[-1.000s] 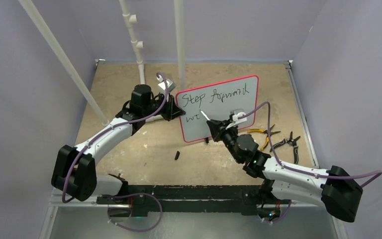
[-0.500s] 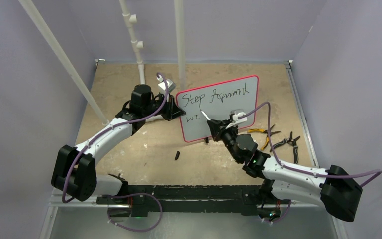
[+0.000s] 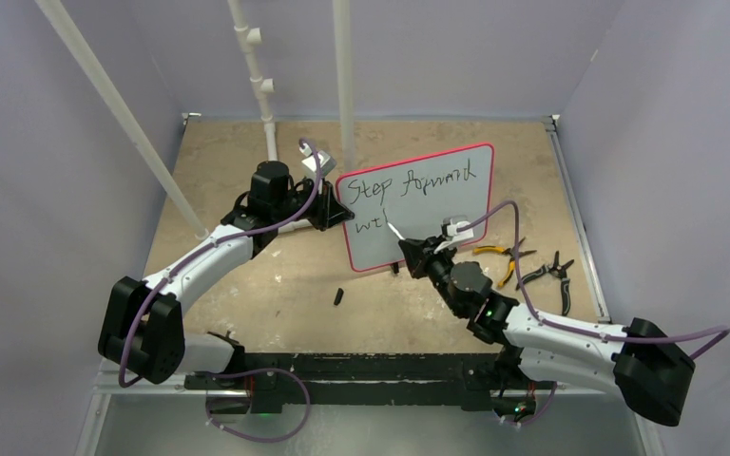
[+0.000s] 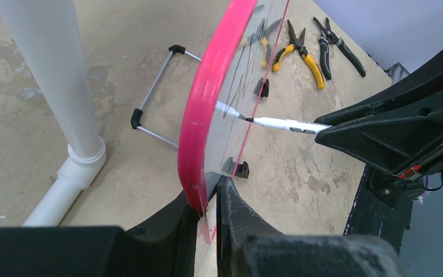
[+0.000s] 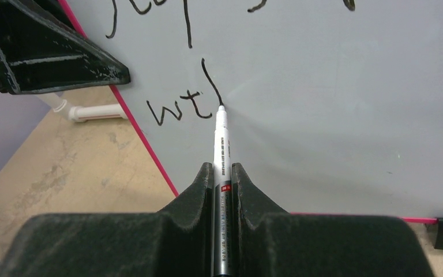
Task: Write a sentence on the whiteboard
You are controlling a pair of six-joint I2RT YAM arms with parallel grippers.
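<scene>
**Step in hand:** second line of the sentence (image 3: 416, 182). The top line reads roughly "Step forward"; below it stand "wt" and one tall stroke. Judged about half done.

**Whiteboard (image 3: 461, 195):** mid-table, near upright on small black feet and a wire prop. Smooth glossy white face, thin pink-red frame, rounded corners.

**Left gripper (image 4: 207, 193):** fingers closed on the board's left frame edge, bracing it.

**Right gripper (image 5: 222, 173):** fingers pinched tight around the marker (image 5: 220, 135), a slim white printed barrel. Its black nib touches the face at the foot of the tall stroke.

**Handling note:** light, even pressure square to the face. The slick surface gives little bite, and the board would likely tip back under a hard push, so the left grip must hold firm. The next letter should likely sit just right of the stroke, level with "wt".

**Also present:**
- yellow-handled pliers (image 3: 499, 255), right of the board
- black pliers (image 3: 553, 271), right of the board
- small black piece (image 3: 338, 296) on the mottled beige table (image 3: 247, 285)
- white plastic pipe (image 4: 63, 115)
</scene>
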